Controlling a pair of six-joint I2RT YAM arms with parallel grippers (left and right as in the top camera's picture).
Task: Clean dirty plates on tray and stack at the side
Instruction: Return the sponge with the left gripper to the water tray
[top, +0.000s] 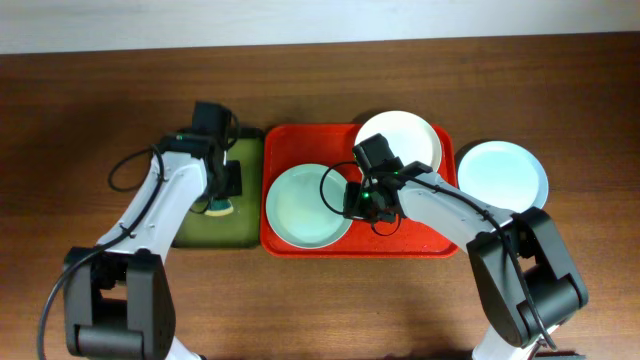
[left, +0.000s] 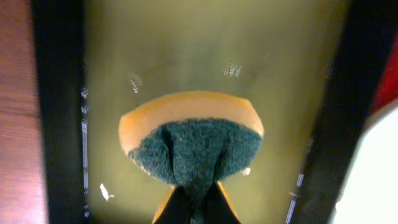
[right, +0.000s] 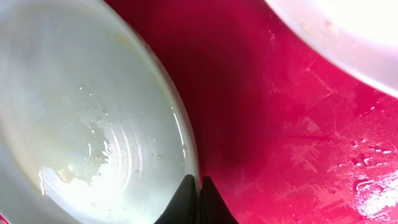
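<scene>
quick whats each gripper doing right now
left gripper: closed on the sponge
right gripper: closed on the rim of the pale green plate

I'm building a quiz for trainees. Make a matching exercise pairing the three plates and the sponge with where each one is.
Things:
1 green plate
2 white plate
3 blue plate
4 sponge

Places:
A on the table, right of the red tray
B in the left gripper, over the dark green tray
C in the red tray's left half
D at the red tray's far right corner

Pairs: 1-C, 2-D, 3-A, 4-B
</scene>
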